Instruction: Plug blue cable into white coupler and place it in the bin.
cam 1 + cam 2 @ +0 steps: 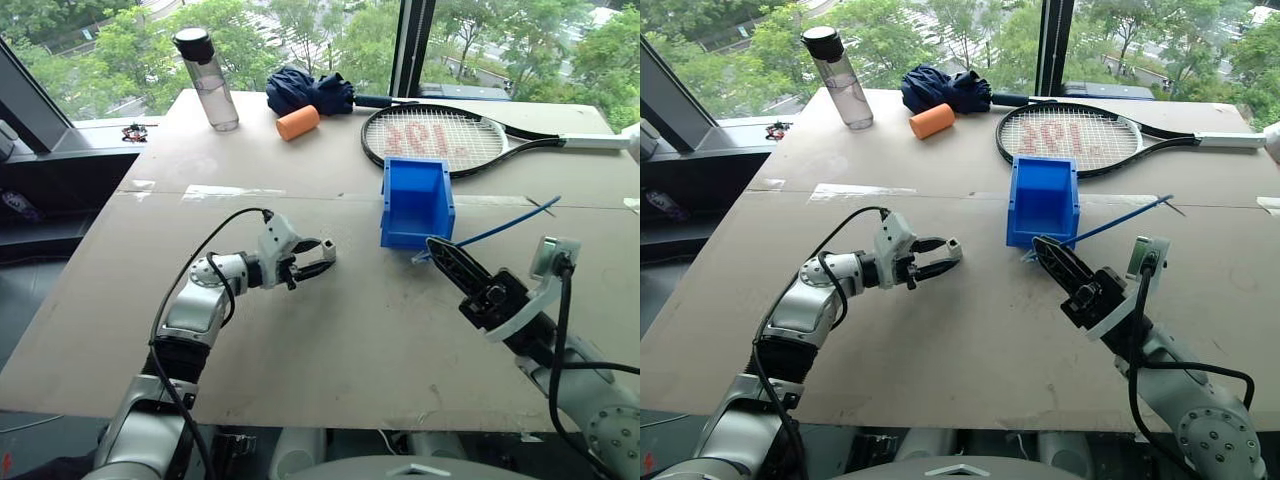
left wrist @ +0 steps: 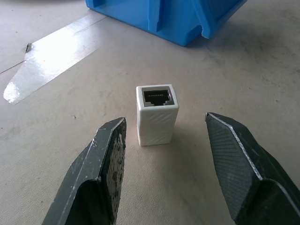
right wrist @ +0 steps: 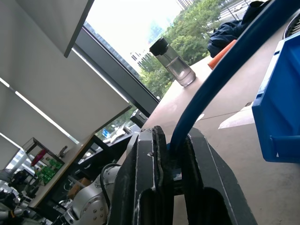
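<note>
the two head views look forward and down over the table [image 1: 330, 340], sharing the bin [image 1: 417, 203] beyond both pincers. the left wrist view sits low and close, facing the white coupler [image 2: 157, 114] just ahead of its fingers. the right wrist view tilts upward past its pincer toward the windows.

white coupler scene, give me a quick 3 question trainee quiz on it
1. True or false: the white coupler is already clamped in the left end effector.
2. What does the right end effector hold? A) water bottle B) blue cable C) tennis racket
3. How does the coupler stand on the table, and where does its socket face?

Key:
1. False. It stands free between open fingers.
2. B, the blue cable.
3. Upright on end, socket facing up, near the bin.
</note>
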